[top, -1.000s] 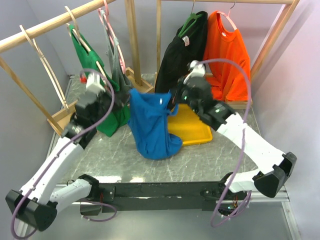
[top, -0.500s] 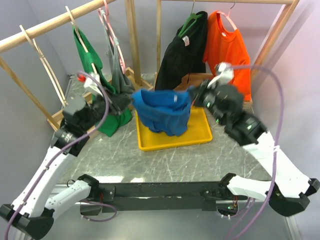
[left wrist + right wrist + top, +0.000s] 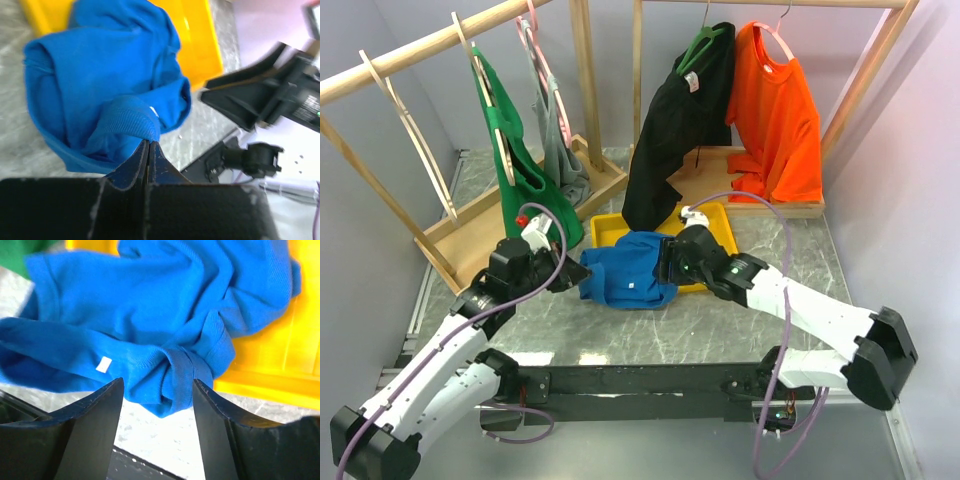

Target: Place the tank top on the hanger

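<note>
Two grippers flank the tank top (image 3: pixel 625 275) heaped across the yellow tray (image 3: pixel 607 230): left gripper (image 3: pixel 148 142) clamped on a hem fold, presumably anchoring it; right gripper (image 3: pixel 157 383) spread, holding nothing

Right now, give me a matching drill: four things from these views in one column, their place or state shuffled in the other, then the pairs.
Column one
1. royal-blue fabric tank top
2. orange short-sleeved T-shirt
3. left gripper
4. right gripper

Column two
A. jaws apart
B. hanging on the right-hand wooden rack
C. crumpled over the front edge of the yellow plastic tray
D. pinched shut on blue cloth

Pairs: 1-C, 2-B, 3-D, 4-A
</note>
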